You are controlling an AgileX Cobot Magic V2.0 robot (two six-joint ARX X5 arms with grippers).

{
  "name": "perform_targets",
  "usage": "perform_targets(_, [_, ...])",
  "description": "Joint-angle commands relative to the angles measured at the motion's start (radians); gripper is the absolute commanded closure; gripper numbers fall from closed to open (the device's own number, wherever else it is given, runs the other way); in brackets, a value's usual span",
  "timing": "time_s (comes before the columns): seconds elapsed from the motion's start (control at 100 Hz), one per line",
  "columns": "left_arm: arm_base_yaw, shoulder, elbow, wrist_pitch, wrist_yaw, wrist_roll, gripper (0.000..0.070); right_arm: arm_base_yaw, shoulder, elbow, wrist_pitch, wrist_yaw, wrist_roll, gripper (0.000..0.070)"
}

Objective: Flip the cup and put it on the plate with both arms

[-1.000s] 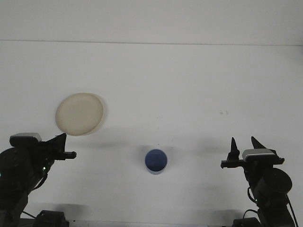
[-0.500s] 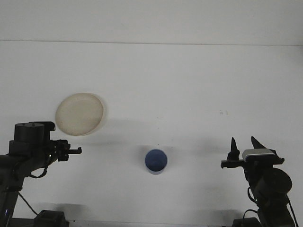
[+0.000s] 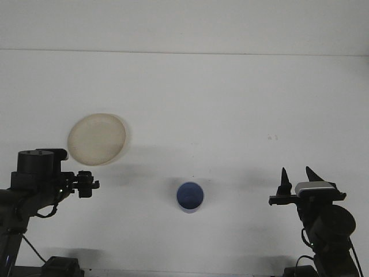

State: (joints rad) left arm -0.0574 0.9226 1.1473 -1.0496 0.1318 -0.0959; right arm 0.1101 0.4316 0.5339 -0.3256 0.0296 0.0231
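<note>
A small blue cup [image 3: 189, 197] stands on the white table [image 3: 219, 104], near the front and about midway between the arms. From above I cannot tell whether its mouth faces up or down. A round beige plate [image 3: 97, 139] lies to the back left of the cup. My left gripper [image 3: 89, 184] hovers just in front of the plate and points right toward the cup, well short of it, open and holding nothing. My right gripper [image 3: 296, 173] sits far to the cup's right, pointing away from me, open and empty.
The table's far edge meets a pale wall [image 3: 184, 23] at the back. Both arm bases take up the front corners.
The left arm has swung its gripper a little to the right and rolled its wrist. The right arm, the cup and the plate have not moved.
</note>
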Motion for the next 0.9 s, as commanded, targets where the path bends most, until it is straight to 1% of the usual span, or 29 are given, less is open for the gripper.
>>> perform_targets(0.0, [-0.002, 0.005, 0.021, -0.003, 0.005, 0.006, 0.0305, 0.002, 0.0, 0.006, 0.008, 0.002, 0.002, 0.0266])
perform_targets(0.06, [-0.002, 0.005, 0.021, -0.008, 0.005, 0.005, 0.0302, 0.002, 0.0, 0.006, 0.008, 0.002, 0.002, 0.0266])
perform_targets(0.13, [-0.003, 0.006, 0.024, -0.018, 0.005, 0.005, 0.0269, 0.002, 0.0, 0.006, 0.008, 0.002, 0.002, 0.0266])
perform_targets(0.24, [-0.018, 0.018, 0.038, -0.05, 0.004, 0.005, 0.027, 0.002, 0.0, 0.006, 0.008, 0.002, 0.002, 0.0266])
perform_targets(0.36, [-0.07, 0.05, 0.068, -0.079, 0.004, -0.003, 0.0271, 0.002, 0.0, 0.006, 0.008, 0.002, 0.002, 0.0266])
perform_targets(0.59, [-0.242, 0.166, 0.156, -0.078, 0.004, -0.048, 0.0271, 0.002, 0.0, 0.006, 0.008, 0.002, 0.002, 0.0266])
perform_targets(0.78, [-0.416, 0.309, 0.253, -0.064, 0.003, -0.058, 0.0271, 0.002, 0.0, 0.006, 0.007, 0.001, 0.002, 0.0266])
perform_targets(0.89, [-0.507, 0.392, 0.307, -0.047, -0.004, -0.075, 0.0271, 0.002, 0.0, 0.006, 0.007, 0.001, 0.002, 0.0266])
